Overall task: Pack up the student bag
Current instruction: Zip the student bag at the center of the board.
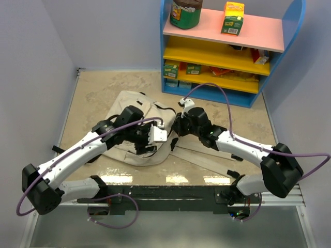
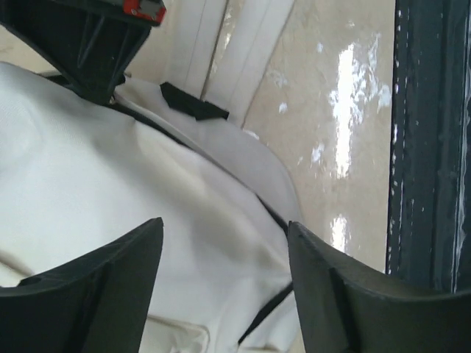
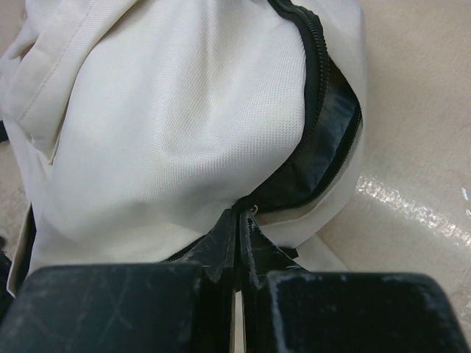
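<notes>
- Centrally in the overhead view, the student bag (image 1: 135,106) lies slumped on the bench (image 1: 98,88), with both pincers over its lower right portion.
- Left pincer (image 2: 224,228): positioned over the bag's beige cloth, which fills the left and centre of its wrist view and passes beneath both fingers.
- Right pincer (image 3: 239,220): meets the bag at its zipper (image 3: 324,110), where the dark-lined opening gapes at the right of that wrist view.
- Edges: flat beige straps (image 1: 207,157) trail from the bag toward the lower right of the overhead view. A black buckle (image 2: 193,105) sits at the upper centre of the left wrist view, and a dark rail (image 2: 427,147) runs down its right edge.
- Open room: bare bench shows at the upper left of the overhead view and to the right of the bag in both wrist views. A coloured shelf unit (image 1: 258,32) stands at the upper right, apart from the bag.
- State, left pincer: fingers spread wide, nothing between them but the cloth below. Whether they touch it cannot be told.
- State, right pincer: fingers pressed together, tips against the zipper line. Whether a pull tab is pinched cannot be told.
</notes>
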`<action>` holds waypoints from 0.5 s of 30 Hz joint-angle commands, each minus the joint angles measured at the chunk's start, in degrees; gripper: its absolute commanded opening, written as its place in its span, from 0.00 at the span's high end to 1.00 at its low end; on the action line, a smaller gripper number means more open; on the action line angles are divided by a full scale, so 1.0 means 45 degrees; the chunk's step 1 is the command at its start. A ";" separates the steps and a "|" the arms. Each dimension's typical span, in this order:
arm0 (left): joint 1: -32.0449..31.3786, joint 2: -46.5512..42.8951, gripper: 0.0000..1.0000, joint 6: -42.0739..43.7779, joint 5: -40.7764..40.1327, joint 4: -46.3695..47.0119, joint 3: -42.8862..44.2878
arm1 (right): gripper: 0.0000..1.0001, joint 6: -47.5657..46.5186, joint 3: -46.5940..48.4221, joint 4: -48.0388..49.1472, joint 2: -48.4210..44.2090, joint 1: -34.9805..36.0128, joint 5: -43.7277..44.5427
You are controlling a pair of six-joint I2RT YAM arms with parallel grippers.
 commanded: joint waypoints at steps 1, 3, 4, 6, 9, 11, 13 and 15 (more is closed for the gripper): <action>-0.0680 0.1161 0.25 -0.2514 0.0094 0.1776 0.0286 | 1.00 0.0399 -0.0342 0.0930 -0.0636 0.0041 -0.0307; -0.0838 0.1631 0.22 -0.2826 -0.0065 0.2224 0.0092 | 1.00 0.0535 -0.0499 0.0989 -0.0890 0.0022 -0.0307; -0.1012 0.1748 0.17 -0.2924 -0.0220 0.2343 0.0033 | 1.00 0.0575 -0.0674 0.1047 -0.0968 0.0022 -0.0326; -0.1150 0.2100 0.07 -0.3217 -0.0435 0.2790 -0.0142 | 1.00 0.0653 -0.0928 0.1106 -0.1182 0.0041 -0.0346; -0.1346 0.2335 0.00 -0.3510 -0.1021 0.3435 -0.0319 | 1.00 0.0692 -0.1163 0.1067 -0.1417 0.0041 -0.0365; -0.1502 0.2568 0.00 -0.3647 -0.1547 0.3671 -0.0339 | 1.00 0.0750 -0.1319 0.1106 -0.1554 0.0061 -0.0443; -0.1774 0.2686 0.00 -0.3667 -0.2481 0.4120 -0.0436 | 1.00 0.0868 -0.1495 0.1145 -0.1749 0.0061 -0.0521; -0.1990 0.2921 0.00 -0.3473 -0.3109 0.4490 -0.0553 | 1.00 0.0965 -0.1612 0.1145 -0.1906 0.0100 -0.0599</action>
